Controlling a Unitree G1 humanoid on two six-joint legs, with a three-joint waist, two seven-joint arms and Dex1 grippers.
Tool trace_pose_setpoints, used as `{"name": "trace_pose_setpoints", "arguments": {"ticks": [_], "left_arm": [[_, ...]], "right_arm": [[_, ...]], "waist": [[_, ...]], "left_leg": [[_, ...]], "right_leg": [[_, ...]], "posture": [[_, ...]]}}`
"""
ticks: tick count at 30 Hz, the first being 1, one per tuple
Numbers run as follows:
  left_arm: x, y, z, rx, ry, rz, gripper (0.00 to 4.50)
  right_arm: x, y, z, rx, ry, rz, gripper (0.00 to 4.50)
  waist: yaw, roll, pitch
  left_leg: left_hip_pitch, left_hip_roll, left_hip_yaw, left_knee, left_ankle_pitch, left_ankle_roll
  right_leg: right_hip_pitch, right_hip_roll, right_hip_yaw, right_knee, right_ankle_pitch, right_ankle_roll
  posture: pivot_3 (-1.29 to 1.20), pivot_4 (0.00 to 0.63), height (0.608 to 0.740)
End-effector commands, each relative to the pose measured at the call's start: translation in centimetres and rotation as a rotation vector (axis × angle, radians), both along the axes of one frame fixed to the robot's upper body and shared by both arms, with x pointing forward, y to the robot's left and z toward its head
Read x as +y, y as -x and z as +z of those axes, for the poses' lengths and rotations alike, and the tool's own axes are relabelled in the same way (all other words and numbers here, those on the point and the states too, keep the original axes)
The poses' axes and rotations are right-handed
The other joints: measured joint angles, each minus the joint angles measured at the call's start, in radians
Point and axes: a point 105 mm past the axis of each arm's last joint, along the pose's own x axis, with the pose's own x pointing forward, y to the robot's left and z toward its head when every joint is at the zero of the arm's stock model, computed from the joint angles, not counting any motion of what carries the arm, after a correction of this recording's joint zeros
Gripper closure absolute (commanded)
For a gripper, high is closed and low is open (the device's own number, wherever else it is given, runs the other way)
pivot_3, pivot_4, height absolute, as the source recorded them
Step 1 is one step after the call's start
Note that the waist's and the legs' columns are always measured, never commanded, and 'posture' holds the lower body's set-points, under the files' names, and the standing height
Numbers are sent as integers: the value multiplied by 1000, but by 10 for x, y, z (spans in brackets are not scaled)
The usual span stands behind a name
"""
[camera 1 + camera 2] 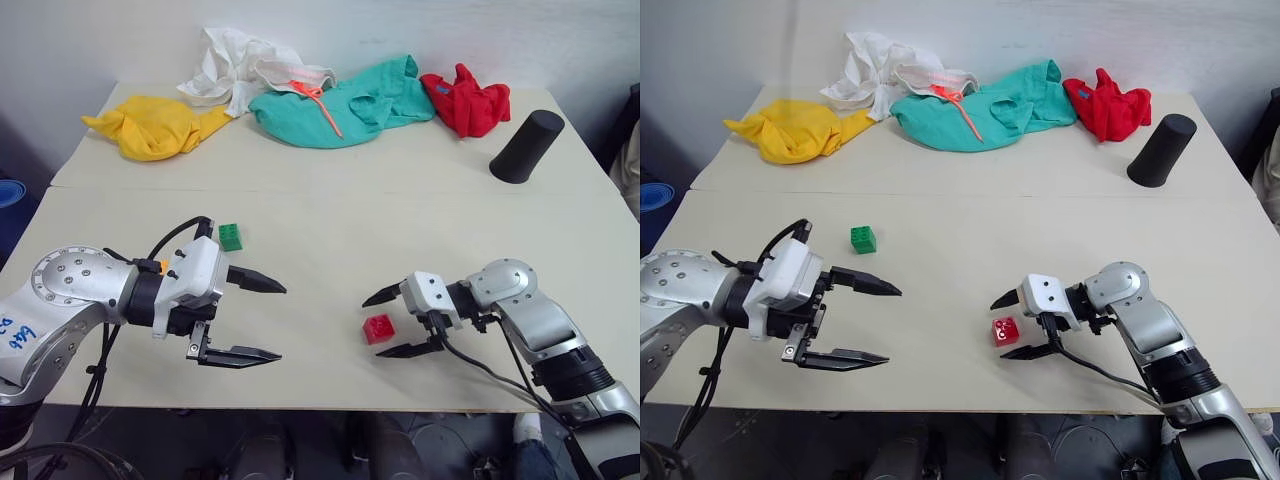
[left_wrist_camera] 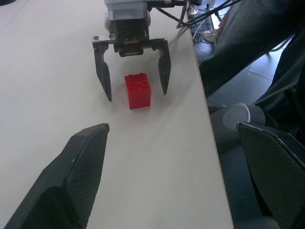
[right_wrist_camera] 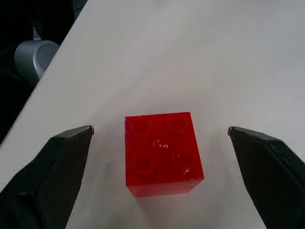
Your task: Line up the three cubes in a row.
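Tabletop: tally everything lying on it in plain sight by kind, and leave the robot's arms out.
Cloths: 4, the yellow cloth, white cloth, teal cloth and red cloth
Toy bricks: 2, the green brick and red brick
Black cylinder: 1
Total: 7

Two silver-grey metal arms with rounded joint housings ringed by small screws; the left arm (image 1: pixel 60 310) bears blue handwritten marks. White wrist blocks carry black, tapered two-finger grippers, left (image 1: pixel 258 320) and right (image 1: pixel 392 322). Black cables loop beside each wrist.
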Motion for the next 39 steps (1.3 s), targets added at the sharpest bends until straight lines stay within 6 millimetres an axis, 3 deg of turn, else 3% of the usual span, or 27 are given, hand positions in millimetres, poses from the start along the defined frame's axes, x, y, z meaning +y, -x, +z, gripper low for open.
{"name": "trace_pose_setpoints", "arguments": {"ticks": [1, 7, 10, 15, 18, 23, 27, 35, 39], "left_arm": [[10, -3, 5, -45, 23, 94, 0], [47, -3, -7, -61, 49, 373, 0], [80, 1, -13, -74, 64, 584, 0], [138, 35, -27, -60, 40, 898, 0], [151, 41, -24, -83, 26, 944, 0], [149, 11, -10, -140, -10, 835, 0], [143, -32, -2, -170, -79, 680, 0], [135, -101, -5, -189, -195, 507, 0], [121, -138, -7, -181, -226, 441, 0]], "right_arm": [[0, -1, 39, -31, -83, 2, 21], [-4, 2, 86, 19, -189, 1, 21], [-6, 1, 105, 36, -237, -9, 21], [-13, 2, 115, 43, -249, -26, 21], [-16, 2, 117, 41, -255, -38, 21], [-15, 0, 120, 16, -267, -49, 21], [-15, 0, 119, -4, -261, -59, 21], [-15, 9, 118, -25, -278, -106, 21], [-19, 17, 115, -37, -281, -157, 21]], "waist": [[-4, 0, 0], [-2, 0, 0], [-2, 0, 0], [-3, -1, 0], [3, -1, -1], [18, -2, -1], [16, -2, -1], [-2, -2, -1], [6, -3, -1]], "left_leg": [[0, 0, 0, 0, 0, 0], [0, 1, 0, -1, 0, 0], [0, 1, -1, -1, 0, 0], [0, 1, 0, -2, -1, 1], [0, 1, 0, -2, -1, 1], [1, -1, -3, -1, -1, 2], [1, -1, -2, -2, -1, 2], [-1, 0, 4, -3, -1, 2], [-1, -1, 5, -2, -1, 2]], "right_leg": [[0, 0, 0, 0, 0, 0], [0, -1, 0, -1, 0, 0], [0, -1, 0, -3, 0, 0], [0, -2, -1, -6, 0, 0], [0, -2, -1, -6, 0, 0], [1, -5, -2, -6, 0, -1], [1, -5, -3, -5, 0, -1], [-2, 1, -7, -1, 1, 0], [-2, 4, -11, 0, 1, 0]], "posture": [[0, 150, 740], [0, 150, 740], [0, 150, 740], [0, 150, 740], [0, 150, 740], [0, 150, 740], [0, 150, 740], [0, 150, 740], [0, 150, 740]]}}
